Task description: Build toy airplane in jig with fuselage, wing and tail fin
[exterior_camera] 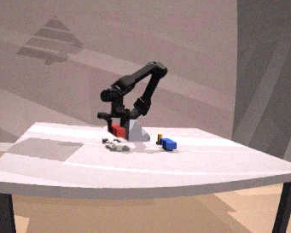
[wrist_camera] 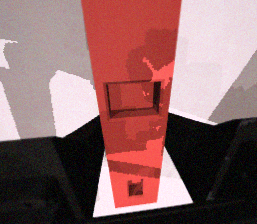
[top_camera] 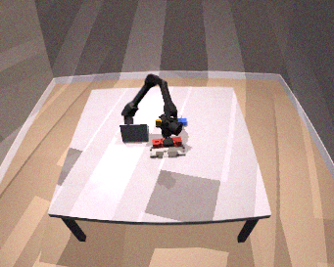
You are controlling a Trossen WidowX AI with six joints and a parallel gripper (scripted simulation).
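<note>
The red fuselage (top_camera: 158, 143) (exterior_camera: 119, 131) (wrist_camera: 111, 45) is held off the table, level or nearly so, with its larger socket and small tail socket facing up in the wrist view; both are empty. My gripper (top_camera: 168, 141) (wrist_camera: 134, 136) is shut on it across its body. The light grey cradle (top_camera: 160, 154) (exterior_camera: 121, 147) stands on the table, lower than the fuselage and apart from it in the exterior view. The blue wing (top_camera: 183, 121) (exterior_camera: 169, 144) and the small yellow tail fin (top_camera: 158, 122) (exterior_camera: 160, 138) lie close together on the table, away from the cradle.
A grey slanted block (top_camera: 134, 133) (exterior_camera: 137, 131) stands by the arm's base, left of the fuselage in the top view. The white table (top_camera: 96, 192) (exterior_camera: 169, 171) carries everything. The arm reaches over from the left in the top view.
</note>
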